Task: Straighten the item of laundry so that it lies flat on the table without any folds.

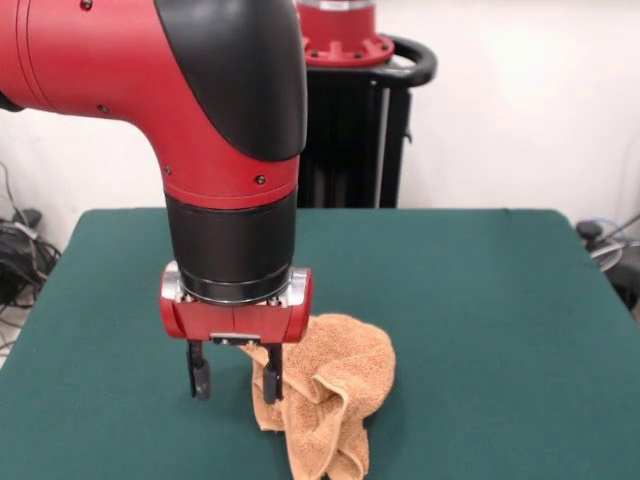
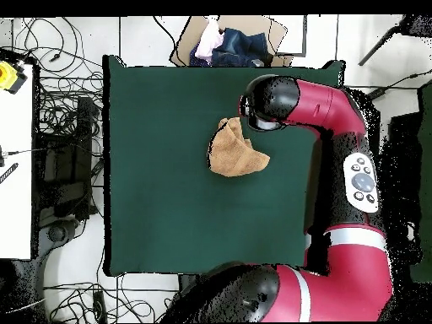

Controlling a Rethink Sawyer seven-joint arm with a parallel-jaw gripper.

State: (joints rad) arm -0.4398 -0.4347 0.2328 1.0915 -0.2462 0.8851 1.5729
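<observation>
The hand [image 1: 236,378] hangs low with its two fingers spread apart, one finger against the edge of the towel [image 1: 330,395] but gripping nothing. The towel lies bunched and folded on the dark green surface [image 1: 480,310]. Tangled cables [image 2: 59,126] cover the floor beside it; a cardboard box [image 2: 228,42] of clothes sits past one edge.

Crumpled orange-tan towel [image 2: 236,152] on green table [image 2: 169,194], beside red arm [image 2: 333,110]

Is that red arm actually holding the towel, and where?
No: the gripper stands open beside the crumpled orange-tan terry towel; one finger is at the towel's edge, with nothing pinched between them.
</observation>
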